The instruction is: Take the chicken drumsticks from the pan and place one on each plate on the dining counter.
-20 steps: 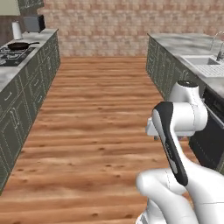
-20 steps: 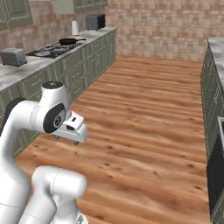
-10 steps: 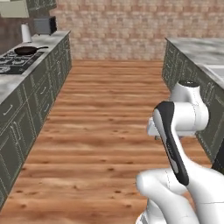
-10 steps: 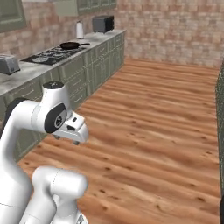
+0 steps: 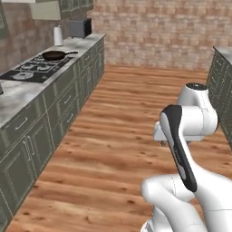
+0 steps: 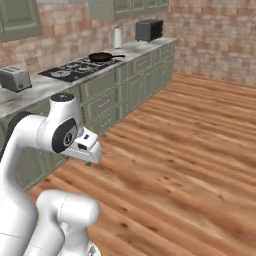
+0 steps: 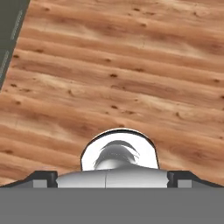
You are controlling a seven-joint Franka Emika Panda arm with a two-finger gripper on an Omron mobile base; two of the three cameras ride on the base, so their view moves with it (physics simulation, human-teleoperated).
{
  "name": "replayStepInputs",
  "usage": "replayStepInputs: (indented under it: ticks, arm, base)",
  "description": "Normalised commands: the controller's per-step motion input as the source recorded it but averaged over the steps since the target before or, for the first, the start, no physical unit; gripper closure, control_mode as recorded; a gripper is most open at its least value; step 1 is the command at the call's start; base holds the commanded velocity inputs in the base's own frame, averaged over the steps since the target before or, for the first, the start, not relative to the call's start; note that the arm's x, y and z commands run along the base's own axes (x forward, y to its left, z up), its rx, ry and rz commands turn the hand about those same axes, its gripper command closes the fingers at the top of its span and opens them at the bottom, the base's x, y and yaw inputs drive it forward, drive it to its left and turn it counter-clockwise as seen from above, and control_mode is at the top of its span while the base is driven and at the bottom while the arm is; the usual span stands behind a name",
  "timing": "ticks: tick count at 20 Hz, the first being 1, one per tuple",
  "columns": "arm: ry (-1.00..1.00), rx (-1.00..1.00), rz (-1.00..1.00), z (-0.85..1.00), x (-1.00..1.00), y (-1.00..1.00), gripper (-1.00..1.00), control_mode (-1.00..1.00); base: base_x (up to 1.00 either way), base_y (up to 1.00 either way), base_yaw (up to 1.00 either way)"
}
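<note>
Dark pan sitting on the black gas hob, far left along the marble table, long handle pointing right toward the far wall. Contents of the pan too small to make out. Same pan seen from the other side, on the hob's far end. Just beyond it, a white canister and a dark boxy appliance on the same table. Silver toaster at the near end. Grey-green cabinets below. Wide wooden floor between table and arm. Pincer well away from the pan, hanging over bare floor planks, tips spread wide at the edges, clamped on nothing.
</note>
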Motion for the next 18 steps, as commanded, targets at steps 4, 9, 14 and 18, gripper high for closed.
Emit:
replayStepInputs:
  ticks: [4, 9, 14, 18]
  arm:
    - [0.0, 0.0, 0.0, 0.0, 0.0, 0.0, -1.0, 1.0]
    - [0.0, 0.0, 0.0, 0.0, 0.0, 0.0, -1.0, 1.0]
    - [0.0, 0.0, 0.0, 0.0, 0.0, 0.0, -1.0, 1.0]
    - [0.0, 0.0, 0.0, 0.0, 0.0, 0.0, -1.0, 1.0]
  base:
    - [1.0, 0.0, 0.41]
    - [1.0, -0.01, 0.39]
    - [1.0, -0.17, 0.27]
    - [1.0, -0.11, -0.01]
